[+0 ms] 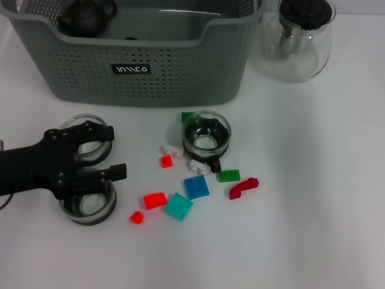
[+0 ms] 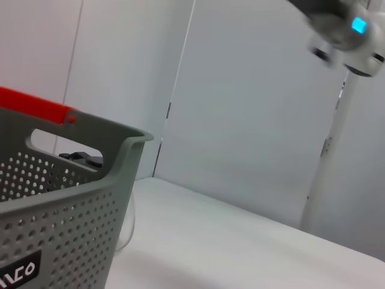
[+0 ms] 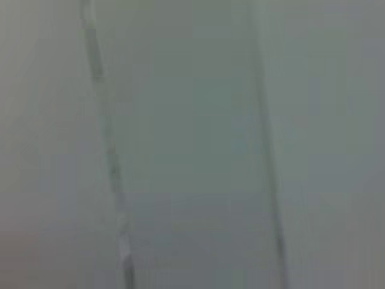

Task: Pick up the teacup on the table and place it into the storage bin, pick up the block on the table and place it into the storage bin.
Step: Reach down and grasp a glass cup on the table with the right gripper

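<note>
The worktop (image 1: 313,241) is taken as carrier, and the bin (image 1: 90,72) as landmark. The bin stands at the far edge; a dark teapot (image 1: 87,16) is seen inside it at the left. A glass pot (image 1: 298,39) with black lid stands just beside the bin's right end.

In front of the bin's left half, the left tool (image 1: 105,153) is held low with its fingers spread, nothing gripped. Two glass cups are partly covered by it: one (image 1: 90,133) nearer the bin, one (image 1: 89,203) farther out. A third cup (image 1: 206,133), with a dark handle, stands before the bin's right half.

Blocks are scattered just beyond that cup, away from the bin: blue (image 1: 196,186), teal (image 1: 178,206), red (image 1: 154,200), green (image 1: 228,176) and smaller pieces.

The right tool is not seen.

The cups are judged light, rigid, slippery and breakable; a grip across the rim or wall, with moderate force, is advised. The blocks are judged light and stiff, best pinched on opposite flat sides.
</note>
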